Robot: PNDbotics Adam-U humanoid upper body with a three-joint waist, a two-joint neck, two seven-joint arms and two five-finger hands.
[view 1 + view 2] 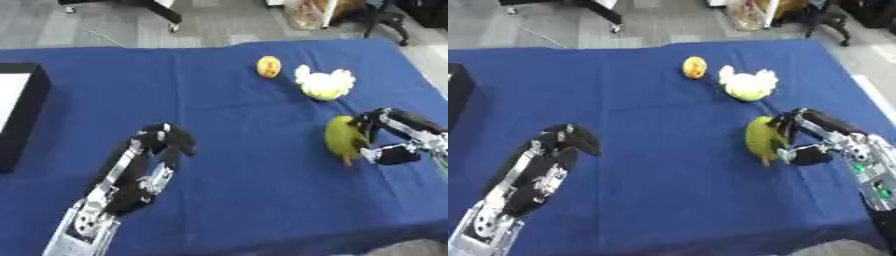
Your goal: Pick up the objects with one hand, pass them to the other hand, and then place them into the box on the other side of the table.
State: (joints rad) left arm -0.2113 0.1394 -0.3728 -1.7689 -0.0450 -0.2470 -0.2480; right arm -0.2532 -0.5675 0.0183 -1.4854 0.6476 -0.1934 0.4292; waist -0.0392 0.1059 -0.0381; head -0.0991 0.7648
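The left hand (156, 150) shows at the lower left of the frame, its arm rising from the bottom edge, fingers curled over and holding nothing. The right hand (802, 137) (mid right) reaches in, fingers and thumb curled round something.

- A broad stretch of blue tablecloth (245, 165) lies bare between the left hand (144, 165) and the right hand (389, 137).
- The right side is crowded: a yellow-green fruit (343, 136) is touched by the right hand's curled fingers, and a white-and-yellow object (325, 84) and a small orange-yellow object (269, 66) stand just beyond.
- The left edge is bounded by the black box (24, 117).
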